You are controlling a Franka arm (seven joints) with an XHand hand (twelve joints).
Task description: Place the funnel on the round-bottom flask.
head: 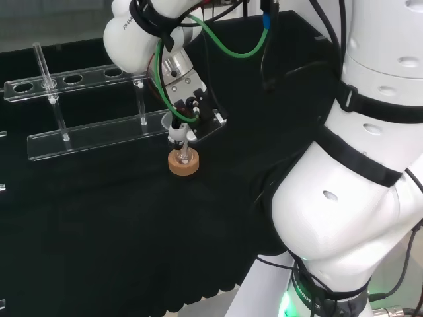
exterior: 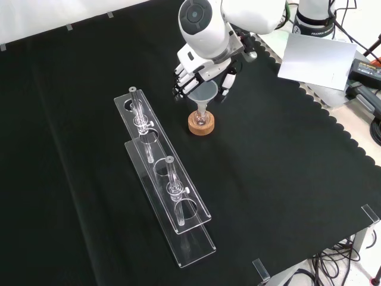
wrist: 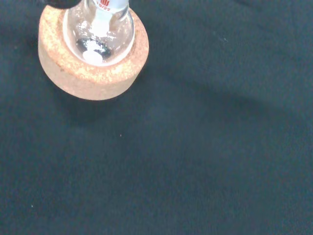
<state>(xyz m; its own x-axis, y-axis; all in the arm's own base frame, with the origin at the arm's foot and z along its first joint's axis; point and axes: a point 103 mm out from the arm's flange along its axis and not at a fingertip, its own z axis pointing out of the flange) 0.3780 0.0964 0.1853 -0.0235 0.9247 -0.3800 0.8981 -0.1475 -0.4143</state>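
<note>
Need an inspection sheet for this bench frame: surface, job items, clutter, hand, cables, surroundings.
Surface: black cloth covers the bench, scalloped edge at the front view's right.
Job's things: round-bottom flask sits in a cork ring; funnel is above it, stem at the flask's neck.
Clutter: two clear racks with glass tubes, left of the flask in the front view.
Hand: hand is around the funnel's cone; whether its fingers grip cannot be told.
Cables: green cable loops along the arm; dark cables hang off the bench's edge.
Surroundings: grey sheet beyond the cloth, at the front view's upper right.
</note>
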